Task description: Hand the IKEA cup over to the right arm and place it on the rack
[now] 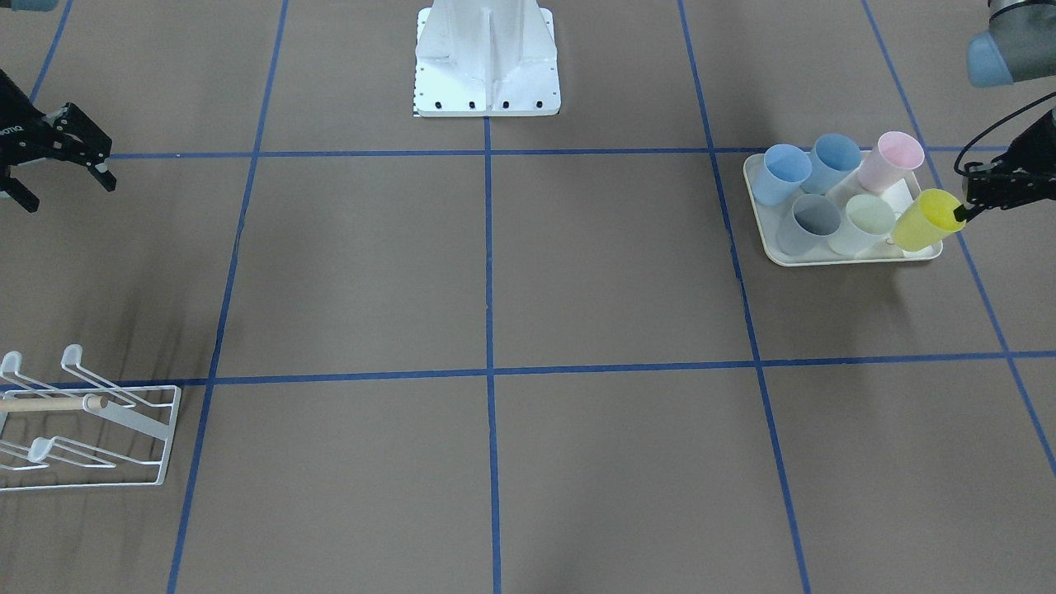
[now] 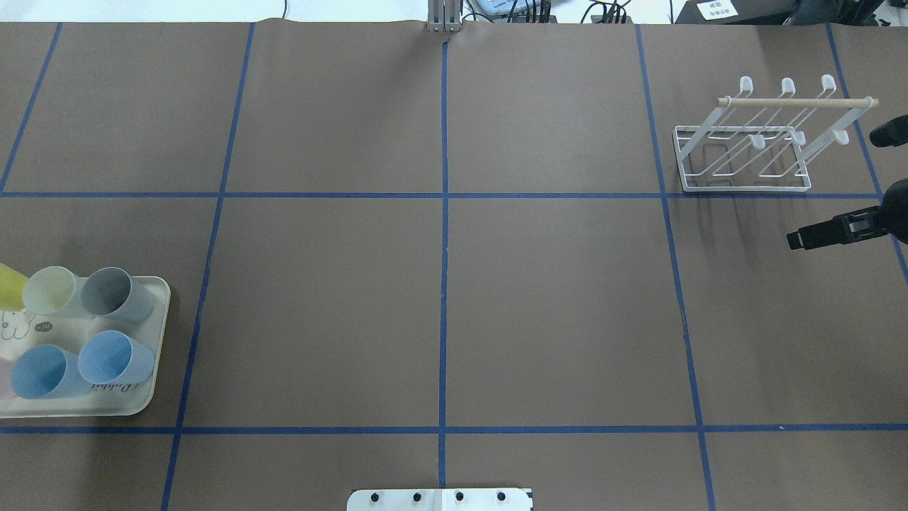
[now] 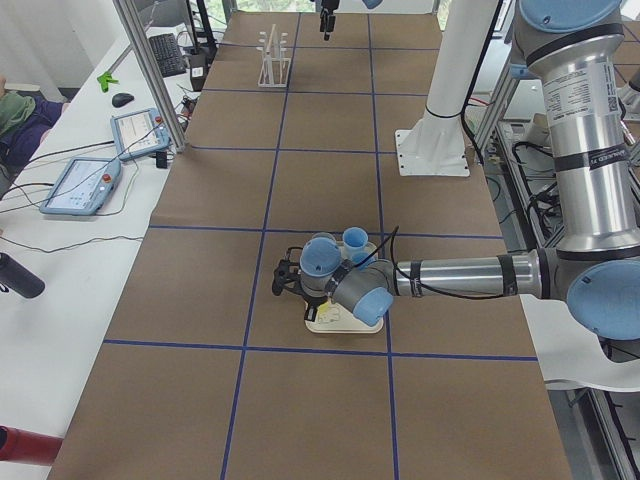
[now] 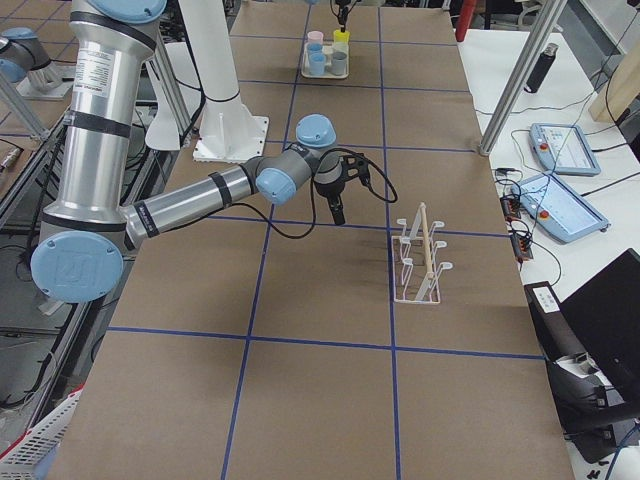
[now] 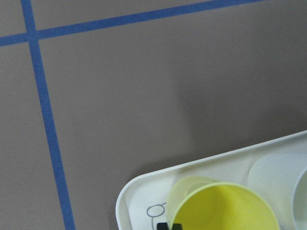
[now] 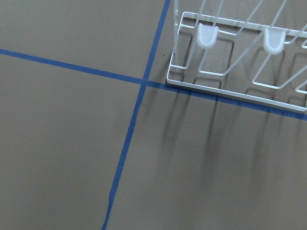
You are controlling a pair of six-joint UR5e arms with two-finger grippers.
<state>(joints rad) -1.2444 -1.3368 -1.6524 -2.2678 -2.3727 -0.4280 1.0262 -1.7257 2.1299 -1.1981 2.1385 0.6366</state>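
A brown table (image 2: 553,312) marked into squares by blue tape lines (image 2: 444,213). At my left end of the table sits a cream tray (image 1: 825,260) holding cups. My left gripper (image 1: 959,213) reaches in over the tray's outer corner, its fingers pinching the rim of a yellow cup (image 1: 924,221). One black fingertip shows just inside the cup's mouth in my left wrist view. The yellow cup is tilted, mouth leaning toward my gripper, and its base is over the tray's corner; I cannot tell whether the base touches the tray.

Beside it on the tray stand a pale green cup (image 1: 866,223), a grey cup (image 1: 813,223), two blue cups (image 1: 804,169) and a pink cup (image 1: 891,161), packed close together.

At the far opposite end stands the rack (image 2: 745,152), a white wire frame with slanted prongs and a pale wooden dowel (image 2: 794,102) across its top, with no cup on it. My right gripper (image 1: 70,190) hangs in the air near the rack, apart from it, with its fingers spread and holding nothing.
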